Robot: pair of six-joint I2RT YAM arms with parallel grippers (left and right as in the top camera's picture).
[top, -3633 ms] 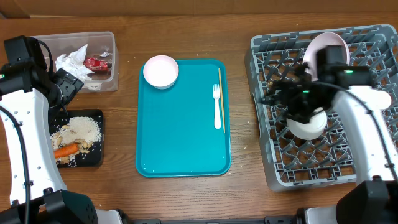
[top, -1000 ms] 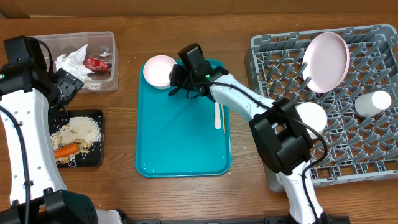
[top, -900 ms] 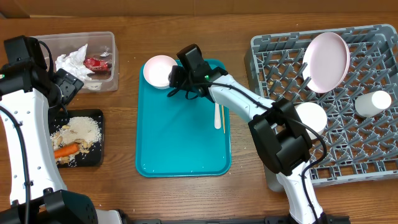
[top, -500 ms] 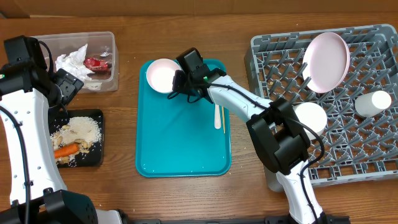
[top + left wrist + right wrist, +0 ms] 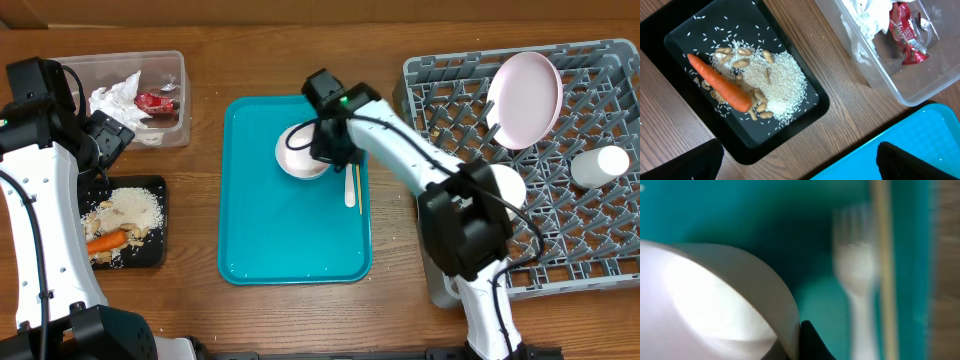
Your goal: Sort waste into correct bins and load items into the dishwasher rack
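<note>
My right gripper (image 5: 322, 150) is shut on the rim of a small white bowl (image 5: 298, 155), holding it tilted over the teal tray (image 5: 290, 240). In the right wrist view the bowl (image 5: 715, 305) fills the left side, pinched at the right gripper (image 5: 799, 342). A white fork (image 5: 349, 186) and a thin wooden stick (image 5: 358, 190) lie on the tray just right of it. The grey rack (image 5: 560, 250) holds a plate (image 5: 525, 97), a second bowl (image 5: 507, 186) and a cup (image 5: 598, 165). My left gripper (image 5: 105, 140) hangs open over the wood between the black tray (image 5: 152, 188) and the clear tub (image 5: 172, 68).
An orange carrot (image 5: 720, 83), beige nut bits (image 5: 740, 63) and rice (image 5: 782, 80) lie in the black tray. Crumpled white paper (image 5: 115, 98) and a red wrapper (image 5: 155, 100) sit in the clear tub. Bare wooden table separates the teal tray from the rack.
My right gripper closed on the bowl's rim at the tray's back left corner and carried the bowl right, toward the fork. The left arm has not moved.
</note>
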